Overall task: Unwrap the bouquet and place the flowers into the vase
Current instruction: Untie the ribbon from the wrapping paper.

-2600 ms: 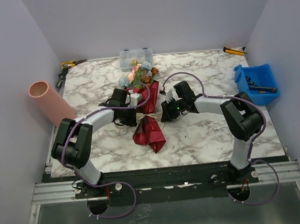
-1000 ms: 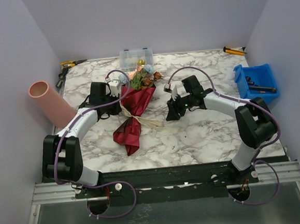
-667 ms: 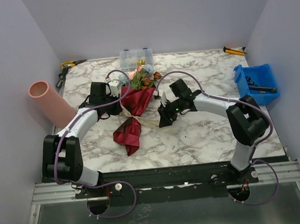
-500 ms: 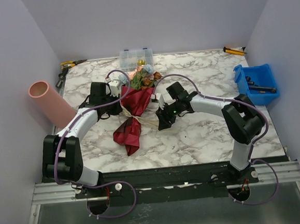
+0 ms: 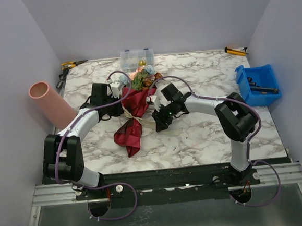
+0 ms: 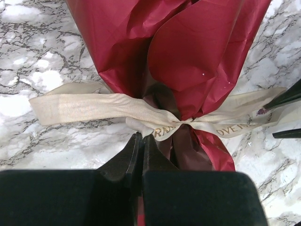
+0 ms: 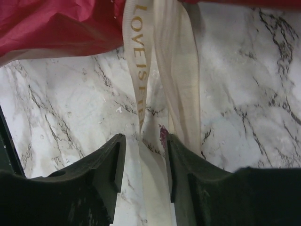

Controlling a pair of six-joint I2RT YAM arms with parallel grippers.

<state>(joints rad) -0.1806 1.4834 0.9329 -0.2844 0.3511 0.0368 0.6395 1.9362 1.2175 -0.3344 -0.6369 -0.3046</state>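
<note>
Where the marbled tabletop (image 5: 205,135) meets the left wall, the vase (image 5: 50,104) leans tilted, its open mouth turned up and to the left, well apart from everything else. At the far left corner behind it lie some pliers (image 5: 73,63) with yellow handles.

The left arm reaches in toward the middle. Its pincer (image 6: 142,137) is pressed together, and its tips sit right at the knot of the beige ribbon (image 6: 84,106). Whether anything thin is caught between them cannot be told.

The bouquet (image 5: 136,110) lies flat near the middle of the tabletop, its maroon sheet wrapped and tied. The pinched waist is bound by the ribbon, and the loose tail of the sheet spreads toward the near edge. The flowers (image 5: 144,76) stick out of the far end, just in front of a clear plastic box (image 5: 137,55).

On the bouquet's right side the ribbon's two tails trail across the marble, one printed with gold letters. The right pincer (image 7: 143,148) is down over them with its fingers (image 7: 113,162) spread. The tails run through the gap, and the jaws are not closed on them.

Further right, a blue bin (image 5: 241,82) holding dark tools sits at the tabletop's right edge. An orange-handled tool (image 5: 236,50) lies at the far right corner.
</note>
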